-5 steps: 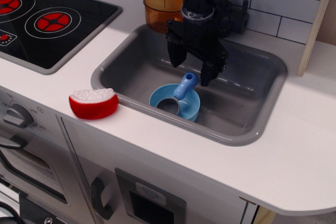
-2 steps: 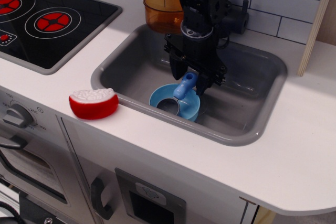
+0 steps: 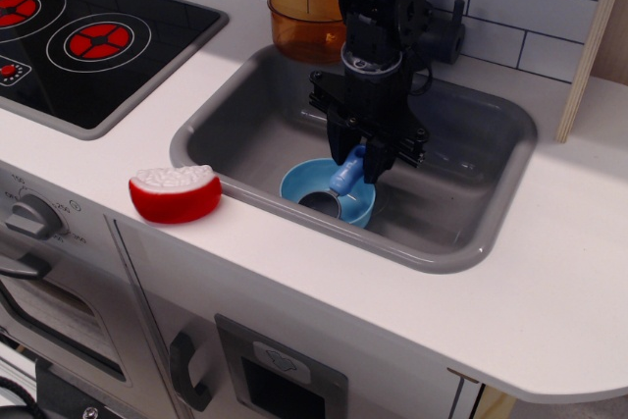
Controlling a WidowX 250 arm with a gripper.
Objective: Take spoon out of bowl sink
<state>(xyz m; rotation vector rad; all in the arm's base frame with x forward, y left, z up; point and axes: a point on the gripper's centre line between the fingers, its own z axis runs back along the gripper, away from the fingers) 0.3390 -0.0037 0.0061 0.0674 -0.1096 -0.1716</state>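
The light-blue bowl point(image 3: 310, 183) sits in the grey sink point(image 3: 461, 233) near its front wall. The spoon point(image 3: 342, 180) leans in the bowl, its dark grey scoop down inside and its light-blue handle pointing up and back. My black gripper point(image 3: 357, 160) has come down from above and its fingers stand closed on the top of the spoon's handle, which shows just below them. The handle's upper end is hidden between the fingers.
A translucent orange pot point(image 3: 304, 19) stands on the counter behind the sink's back left corner. A red and white sponge-like toy point(image 3: 175, 193) lies on the counter left of the sink. The black stove top point(image 3: 88, 36) is at the far left.
The gripper has come down over the spoon's handle and its fingers have closed in on it. The spoon stands a little more upright in the bowl.
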